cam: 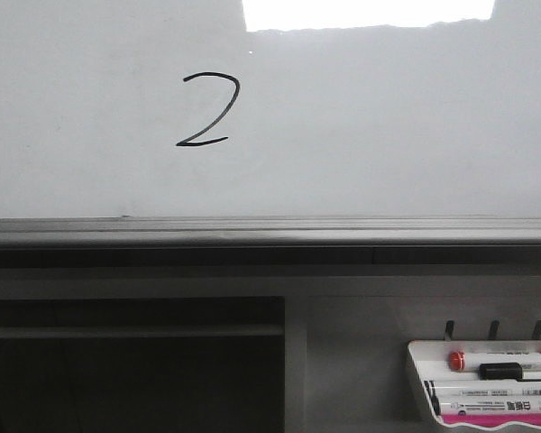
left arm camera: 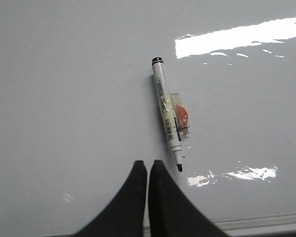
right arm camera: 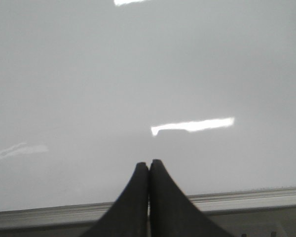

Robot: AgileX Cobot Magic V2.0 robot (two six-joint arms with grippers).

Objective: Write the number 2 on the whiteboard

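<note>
Neither hand shows in the front view. There the whiteboard (cam: 388,126) fills the upper half, glossy and pale, with a bright reflection along its top edge. A thin black 2 (cam: 207,110) is drawn on its upper left part, curved at the top and flat at the base. Below the board runs a grey rail (cam: 270,232). Lower right, a small white tray (cam: 418,379) hangs on hooks and holds several markers, one with a red cap (cam: 456,361), one with a black cap (cam: 500,371), and others with white barrels.

Left wrist view: the left hand (left arm camera: 147,165) has its two dark fingers pressed together, clenched on nothing. Just beyond the fingertips a marker (left arm camera: 166,112) lies flat on the board's surface, uncapped, its black tip pointing toward the hand and close to it but not touching. Clear tape with an orange patch (left arm camera: 181,116) is wrapped around the middle of its barrel. Light glare streaks the board, and the rail shows at the edge near the fingers.

Right wrist view: the right hand (right arm camera: 148,165) is likewise clenched, fingers together and holding nothing, over a bare stretch of board with a bright reflection. The rail runs beneath the fingers.
</note>
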